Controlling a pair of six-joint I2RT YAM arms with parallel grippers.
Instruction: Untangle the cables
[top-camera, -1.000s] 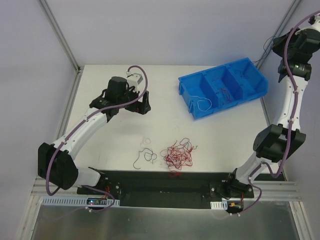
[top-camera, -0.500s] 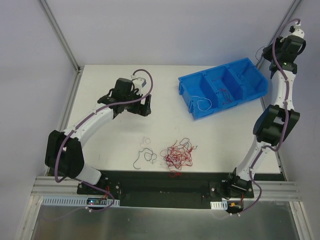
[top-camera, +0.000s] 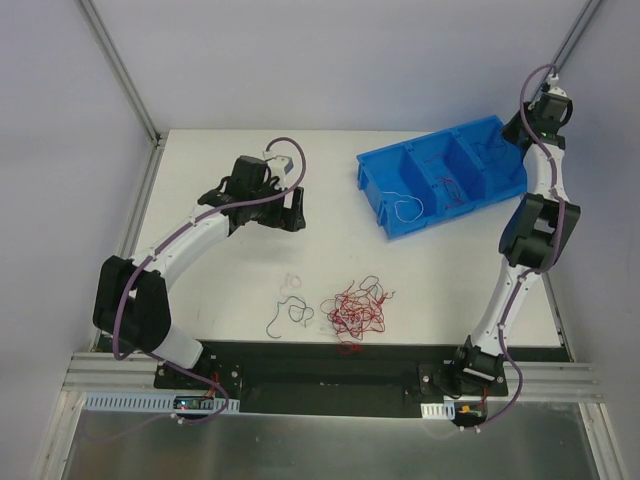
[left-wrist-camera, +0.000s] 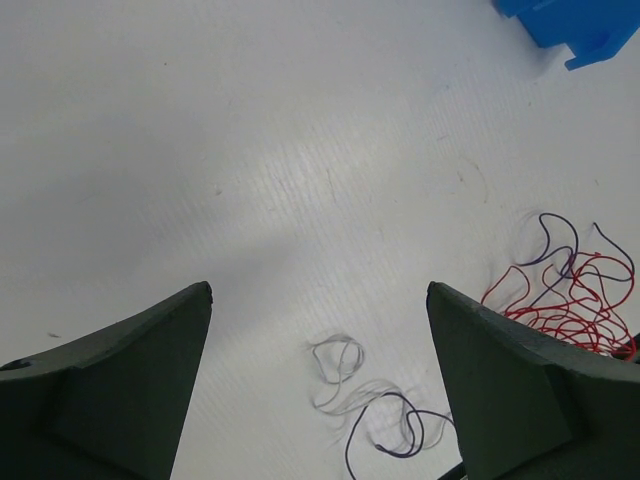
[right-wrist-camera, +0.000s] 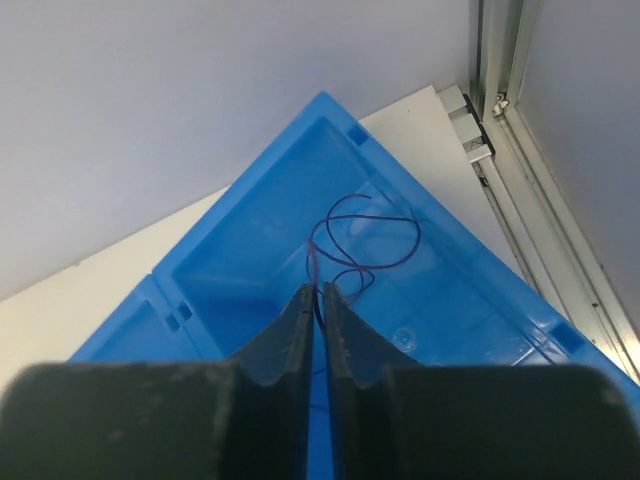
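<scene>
While the right gripper, jaws pinched on a dark strand, hangs over the far-right compartment of the blue bin, the curl may cling on release. The left gripper gapes wide, far of the red tangle near the table's near edge.

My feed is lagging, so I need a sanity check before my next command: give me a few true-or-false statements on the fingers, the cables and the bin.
1. The left fingers are spread apart, holding nothing. True.
2. The red tangle lies inside the blue bin. False: it lies on the table, outside the bin, near the front edge.
3. The right fingers are pressed together on a thin cable above the bin's end compartment. True.
4. The bin has two compartments. False: it has three.
</scene>
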